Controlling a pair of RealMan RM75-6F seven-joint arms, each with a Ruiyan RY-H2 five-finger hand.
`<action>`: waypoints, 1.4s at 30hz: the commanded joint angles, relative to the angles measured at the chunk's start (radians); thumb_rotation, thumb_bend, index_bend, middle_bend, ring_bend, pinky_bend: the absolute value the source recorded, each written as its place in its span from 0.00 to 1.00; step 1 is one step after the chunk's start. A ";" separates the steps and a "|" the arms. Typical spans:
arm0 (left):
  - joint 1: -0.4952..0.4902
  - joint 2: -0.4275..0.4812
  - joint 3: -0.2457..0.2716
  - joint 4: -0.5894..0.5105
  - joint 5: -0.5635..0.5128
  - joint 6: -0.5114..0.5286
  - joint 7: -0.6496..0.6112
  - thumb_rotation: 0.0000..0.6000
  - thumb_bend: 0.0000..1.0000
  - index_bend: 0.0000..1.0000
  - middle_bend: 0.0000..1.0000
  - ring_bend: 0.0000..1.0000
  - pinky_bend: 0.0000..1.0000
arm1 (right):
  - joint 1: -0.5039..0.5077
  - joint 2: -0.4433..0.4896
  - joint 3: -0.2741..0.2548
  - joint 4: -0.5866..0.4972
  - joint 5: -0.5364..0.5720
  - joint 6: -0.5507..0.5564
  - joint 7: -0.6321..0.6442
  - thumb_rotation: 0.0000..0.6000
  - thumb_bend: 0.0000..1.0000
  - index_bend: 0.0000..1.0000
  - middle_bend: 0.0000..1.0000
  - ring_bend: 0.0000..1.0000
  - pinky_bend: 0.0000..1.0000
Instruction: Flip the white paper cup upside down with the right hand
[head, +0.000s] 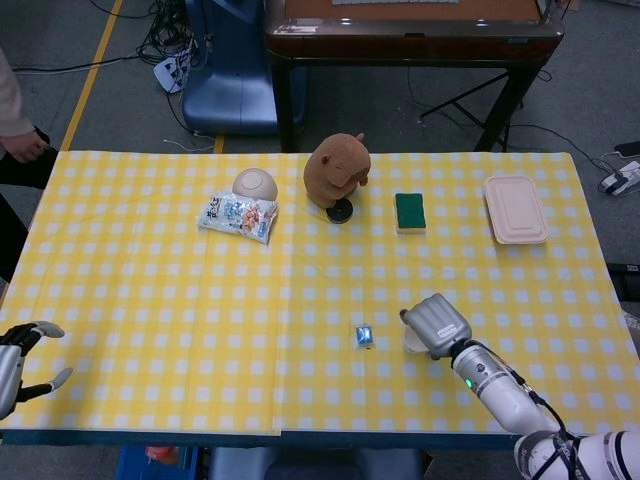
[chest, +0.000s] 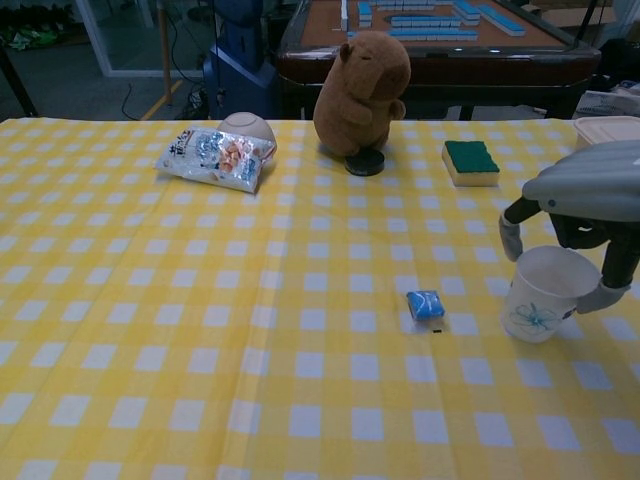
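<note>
The white paper cup (chest: 540, 298) with a blue print stands upright, mouth up, at the front right of the yellow checked table (chest: 200, 330). My right hand (chest: 590, 200) hangs directly over it, with a finger by the left rim and the thumb (chest: 608, 290) against the right wall. The fingers straddle the cup without a clear clasp. From the head view the right hand (head: 437, 325) covers the cup (head: 409, 341) except for a sliver. My left hand (head: 20, 365) hovers at the table's front left corner, fingers apart and holding nothing.
A small blue packet (chest: 425, 304) lies just left of the cup. Further back are a brown plush (head: 336, 170) on a black disc, a snack bag (head: 238, 215), an upturned bowl (head: 255, 182), a green sponge (head: 409, 212) and a beige lidded box (head: 515, 208). A person (head: 15, 140) stands at the far left.
</note>
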 joint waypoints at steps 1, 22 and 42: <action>0.000 0.000 0.000 0.000 0.000 0.000 0.000 1.00 0.17 0.47 0.36 0.32 0.44 | -0.007 0.006 -0.002 0.001 -0.021 0.009 0.031 1.00 0.00 0.41 1.00 1.00 1.00; -0.007 -0.010 0.004 0.004 -0.002 -0.020 0.024 1.00 0.17 0.47 0.36 0.32 0.44 | -0.221 -0.023 0.019 0.441 -0.695 0.067 1.404 1.00 0.00 0.43 1.00 1.00 1.00; -0.008 -0.015 0.007 0.002 0.003 -0.021 0.036 1.00 0.17 0.47 0.36 0.32 0.44 | -0.215 -0.213 -0.114 0.902 -0.909 0.243 2.242 1.00 0.00 0.43 1.00 1.00 1.00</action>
